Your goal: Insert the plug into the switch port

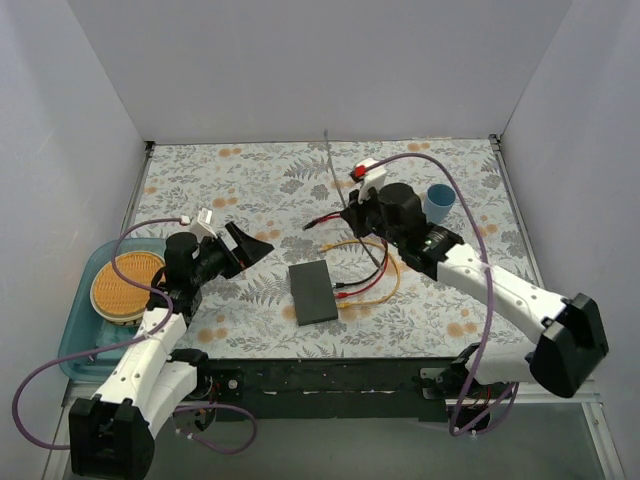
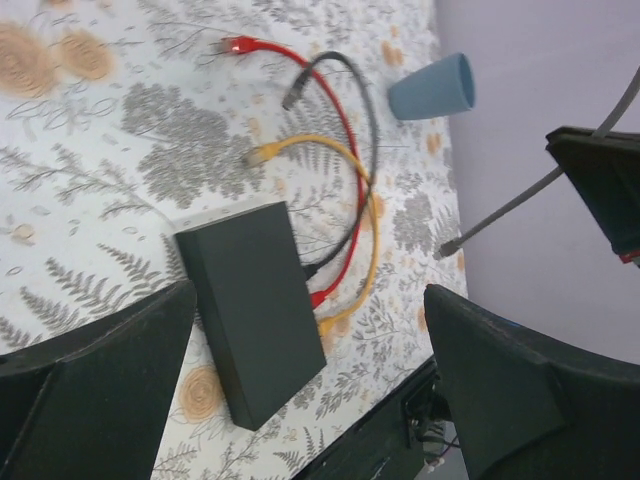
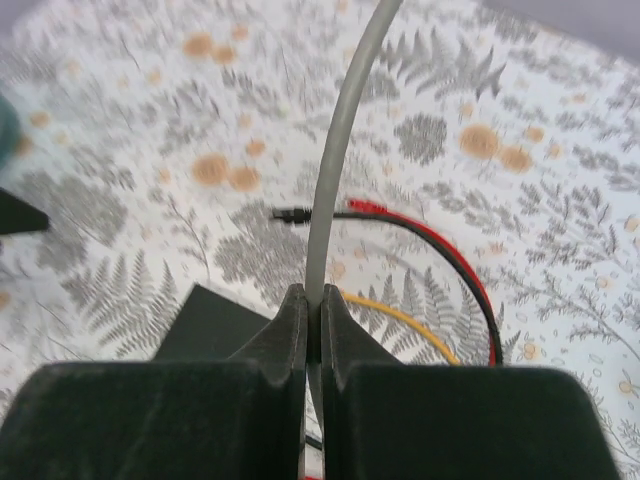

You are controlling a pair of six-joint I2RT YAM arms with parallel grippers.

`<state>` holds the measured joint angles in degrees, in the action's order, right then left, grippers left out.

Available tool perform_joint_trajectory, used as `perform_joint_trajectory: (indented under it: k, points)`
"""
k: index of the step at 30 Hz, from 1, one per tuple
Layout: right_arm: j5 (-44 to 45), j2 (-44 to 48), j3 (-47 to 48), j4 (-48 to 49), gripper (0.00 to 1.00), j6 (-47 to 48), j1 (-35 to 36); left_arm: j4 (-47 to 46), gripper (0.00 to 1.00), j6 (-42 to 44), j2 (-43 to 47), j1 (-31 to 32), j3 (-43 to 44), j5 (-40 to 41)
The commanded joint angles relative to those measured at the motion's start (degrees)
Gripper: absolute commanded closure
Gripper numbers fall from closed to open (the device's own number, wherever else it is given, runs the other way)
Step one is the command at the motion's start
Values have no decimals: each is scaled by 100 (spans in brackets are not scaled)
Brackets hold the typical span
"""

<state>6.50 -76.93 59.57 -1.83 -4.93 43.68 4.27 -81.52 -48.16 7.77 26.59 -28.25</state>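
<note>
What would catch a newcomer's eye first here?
The right end effector, right of centre, is shut on a grey cable and holds it in the air. In the middle lies a black box with red, yellow and black cables looping at its right side. A blue cup stands far right.

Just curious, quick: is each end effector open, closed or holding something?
Left end effector: open, holding nothing.
Right end effector: closed on the grey cable.
</note>
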Motion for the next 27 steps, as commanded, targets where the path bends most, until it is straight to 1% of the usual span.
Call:
perform_joint_trajectory:
  k: [1,2,5,6,9,10,12,16,18,20,23,26,27]
  points:
    - [-43,880,-428,1210,99,-929,-114,-864,2,-198,324,329,-49,-357]
    - [-70,994,-533,1280,99,-1044,-132,-989,2,-302,325,444,-57,-331]
    - [-105,1355,-657,1483,99,-1439,-149,-1481,2,-400,115,1128,82,-41]
    - [-123,1486,-710,1518,99,-1528,-158,-1543,3,-365,-16,1574,188,195]
    - [-79,1689,-763,1527,99,-1818,-176,-1833,5,-243,-570,2192,539,390]
    - [-35,1716,-771,1501,99,-1871,-176,-1981,7,-216,-693,2533,619,530]
    - [0,1812,-772,1413,99,-1994,-193,-2070,9,-137,-1054,2973,855,689]
    - [-35,1927,-789,1360,99,-2187,-202,-2185,12,117,-1704,3572,1277,1110]
    - [-44,1988,-789,1334,99,-2205,-202,-2185,16,223,-2081,3888,1453,1339]
    - [-53,2041,-789,1281,99,-2276,-220,-2211,23,373,-2319,4074,1691,1532]
    - [-61,2111,-824,1299,99,-2328,-228,-2238,26,478,-2689,4320,1884,1752]
    - [-88,2199,-816,1228,99,-2355,-237,-2290,36,531,-2926,4408,1973,1893]
    - [-88,2225,-816,1220,99,-2355,-237,-2308,42,540,-2979,4452,1982,1928]
